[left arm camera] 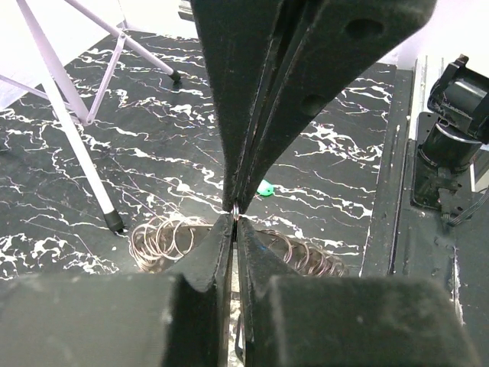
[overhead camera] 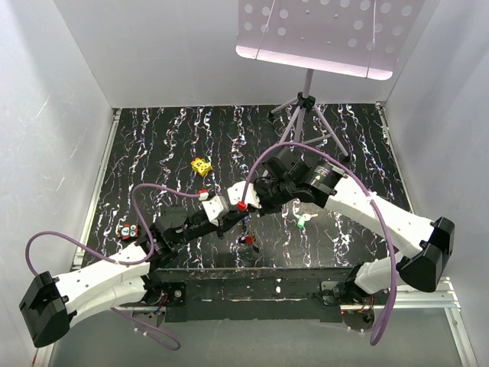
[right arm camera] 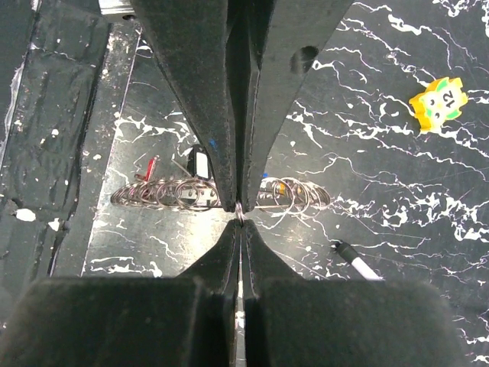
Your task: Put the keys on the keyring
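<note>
Grip check: left tool (left arm camera: 234, 229) and right tool (right arm camera: 240, 229) both clamped on keyring (right arm camera: 239, 209), tip to tip; we logged green key (overhead camera: 302, 223) on desk (overhead camera: 168, 145) to their right, nearer right tool.

Twin machines of one build: the left arm (overhead camera: 99, 279) and the right arm (overhead camera: 382, 214) wear glossy white shells over their long links, with boxy black housings at the joints. A lilac cable (overhead camera: 394, 279) loops along each, and a small red cap (overhead camera: 241, 205) marks each wrist. The left pincer (left arm camera: 234, 222) and right pincer (right arm camera: 240, 229) end in matte black, wedge-shaped fingers (right arm camera: 214, 260).
</note>
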Action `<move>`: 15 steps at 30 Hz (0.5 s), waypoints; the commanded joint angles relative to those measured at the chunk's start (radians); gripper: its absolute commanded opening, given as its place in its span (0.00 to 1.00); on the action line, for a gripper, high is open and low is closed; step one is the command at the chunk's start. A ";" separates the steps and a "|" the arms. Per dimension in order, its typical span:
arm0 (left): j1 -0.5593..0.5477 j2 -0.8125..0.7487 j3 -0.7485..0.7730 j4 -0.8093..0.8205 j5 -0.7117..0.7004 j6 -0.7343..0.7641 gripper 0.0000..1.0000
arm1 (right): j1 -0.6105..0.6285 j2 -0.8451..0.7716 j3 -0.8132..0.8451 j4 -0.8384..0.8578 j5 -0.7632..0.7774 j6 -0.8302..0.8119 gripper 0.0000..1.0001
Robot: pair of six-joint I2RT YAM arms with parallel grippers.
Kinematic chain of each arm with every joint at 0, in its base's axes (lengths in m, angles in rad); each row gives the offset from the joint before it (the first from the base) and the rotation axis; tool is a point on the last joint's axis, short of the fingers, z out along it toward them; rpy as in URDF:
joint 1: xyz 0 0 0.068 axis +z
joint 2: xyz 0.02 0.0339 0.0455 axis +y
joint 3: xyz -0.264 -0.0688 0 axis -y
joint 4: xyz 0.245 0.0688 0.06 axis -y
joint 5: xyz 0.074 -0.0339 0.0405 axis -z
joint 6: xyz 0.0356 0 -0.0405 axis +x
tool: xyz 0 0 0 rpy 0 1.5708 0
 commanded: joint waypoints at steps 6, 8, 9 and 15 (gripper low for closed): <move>0.003 -0.102 -0.061 0.068 -0.047 0.007 0.00 | -0.015 0.001 0.086 0.035 -0.131 0.117 0.12; 0.004 -0.158 -0.098 0.110 -0.057 -0.008 0.00 | -0.056 0.004 0.109 0.000 -0.223 0.145 0.29; 0.004 -0.183 -0.115 0.137 -0.058 -0.020 0.00 | -0.074 0.004 0.118 -0.011 -0.273 0.151 0.35; 0.009 -0.300 -0.218 0.295 -0.051 -0.115 0.00 | -0.166 -0.017 0.103 -0.044 -0.560 0.096 0.45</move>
